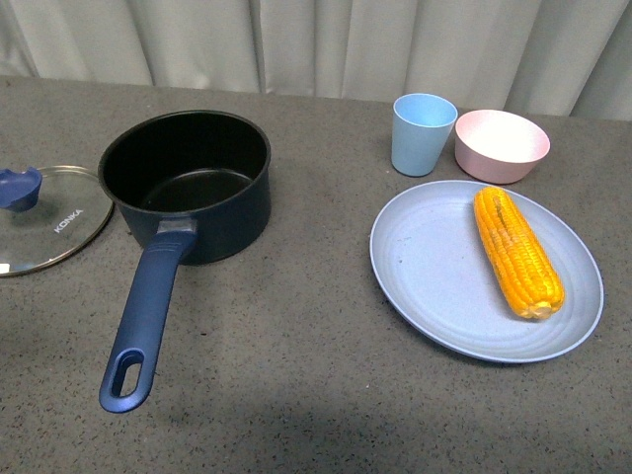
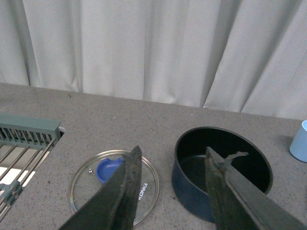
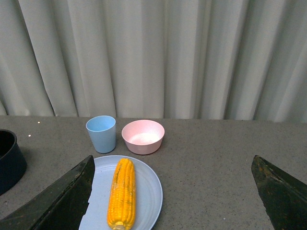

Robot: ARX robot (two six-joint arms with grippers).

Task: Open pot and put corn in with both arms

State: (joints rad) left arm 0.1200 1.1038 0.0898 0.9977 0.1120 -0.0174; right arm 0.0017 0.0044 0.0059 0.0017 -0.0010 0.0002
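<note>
Left tool (image 2: 172, 150), right tool (image 3: 172, 158), jaws apart, over grey tabletop (image 1: 316, 395), pale curtain (image 1: 296, 39) behind

Right gripper (image 3: 172, 158), jaws wide apart; corn (image 3: 122, 192) on blue plate (image 3: 148, 191) at 11 o'clock; cup (image 3: 101, 133), pink bowl (image 3: 143, 136) beyond.

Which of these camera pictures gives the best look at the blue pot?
The front view: it shows the whole pot, handle included. The left wrist view shows only its bowl, partly behind the left claw; the right wrist view catches just an edge.
</note>
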